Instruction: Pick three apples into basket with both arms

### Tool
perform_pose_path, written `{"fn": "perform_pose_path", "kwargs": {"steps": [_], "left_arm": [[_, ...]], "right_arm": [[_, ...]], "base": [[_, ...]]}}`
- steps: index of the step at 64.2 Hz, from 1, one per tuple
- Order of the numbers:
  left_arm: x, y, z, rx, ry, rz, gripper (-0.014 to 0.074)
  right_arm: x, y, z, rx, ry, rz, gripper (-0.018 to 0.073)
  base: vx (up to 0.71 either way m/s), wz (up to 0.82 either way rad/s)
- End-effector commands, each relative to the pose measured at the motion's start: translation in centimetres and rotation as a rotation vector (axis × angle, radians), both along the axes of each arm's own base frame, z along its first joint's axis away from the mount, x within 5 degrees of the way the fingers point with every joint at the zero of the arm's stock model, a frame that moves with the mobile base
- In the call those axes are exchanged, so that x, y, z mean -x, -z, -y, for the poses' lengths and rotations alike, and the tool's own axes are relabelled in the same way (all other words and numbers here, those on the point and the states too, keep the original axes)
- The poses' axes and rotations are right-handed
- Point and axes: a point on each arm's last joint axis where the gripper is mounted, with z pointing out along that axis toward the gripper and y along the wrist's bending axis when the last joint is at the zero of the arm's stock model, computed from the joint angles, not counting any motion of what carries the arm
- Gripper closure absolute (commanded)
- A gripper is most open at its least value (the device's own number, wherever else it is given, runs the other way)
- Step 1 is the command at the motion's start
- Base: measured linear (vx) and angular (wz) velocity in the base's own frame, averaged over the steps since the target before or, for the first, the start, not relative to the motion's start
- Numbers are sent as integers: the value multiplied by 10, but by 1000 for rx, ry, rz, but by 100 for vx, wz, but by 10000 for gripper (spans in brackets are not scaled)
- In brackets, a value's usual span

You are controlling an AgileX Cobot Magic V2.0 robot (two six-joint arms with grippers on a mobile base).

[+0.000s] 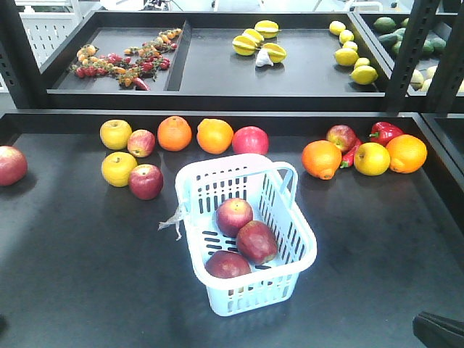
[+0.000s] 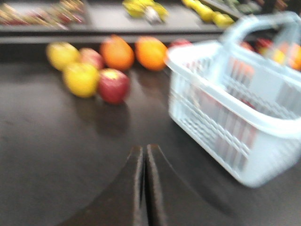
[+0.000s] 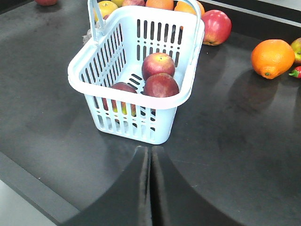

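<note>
Black gripper fingers of the left gripper (image 2: pixel 145 188) are pressed together with only a thin seam between them, clenched on nothing, above bare dark tabletop (image 2: pixel 56 155); that wrist view is blurred. Right gripper (image 3: pixel 150 188) shows the same condition: jaws closed against each other, nothing held, low over the near part of the table. Directly beyond the right gripper stands the basket (image 3: pixel 136 96), pale blue-white plastic with slotted walls, upright on the table and roughly central in the front view, with a clear plastic scrap (image 1: pixel 172 221) hanging off its left corner. Inside it lie the three apples: one (image 1: pixel 234 216) toward the far end, one (image 1: pixel 256 241) just beside it to the right, touching, and one (image 1: pixel 227 265) at the near end against the wall. All three rest on the basket floor. Outside the basket, to its left, sit two yellow fruits (image 1: pixel 116 133), a small red-yellow apple (image 1: pixel 141 143) and a darker red apple (image 1: pixel 146 181), close together. Two oranges (image 1: pixel 174 133) and a further red apple (image 1: pixel 250 141) lie along the far edge behind the basket. To the right, well apart from the basket, is a cluster of oranges, a yellow fruit, an apple and a red pepper (image 1: pixel 384 132). A lone red apple (image 1: pixel 11 165) sits at the far left edge. Upper shelf trays (image 1: pixel 181 80) hold small mixed produce, too small to identify fully.
</note>
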Motion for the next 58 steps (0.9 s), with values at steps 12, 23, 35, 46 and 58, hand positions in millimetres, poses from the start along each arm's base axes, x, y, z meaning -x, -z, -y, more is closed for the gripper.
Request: {"fn": "perform_pose_path", "kwargs": {"steps": [12,23,35,46,58], "left_arm": [[4,-9,-11,-63,-144,226,604],[5,-15,-15,-62,-231,288,604],[5,-16,-20,-34,-321,296,604],[5,-16,-21,4,-335,293,604],[5,-17,-21,3,-335,295,604]], "right_arm": [[-4,-13,1,-24,22,73,564],[-3,-13,1,-22,20,69,564],[-3,-13,1,-22,20,69,564],[-3,-13,1,-22,20,69,564],[-3,-13,1,-22,20,69,564]], "base": [[0,0],[0,0],[0,0],[0,0],[0,0]]}}
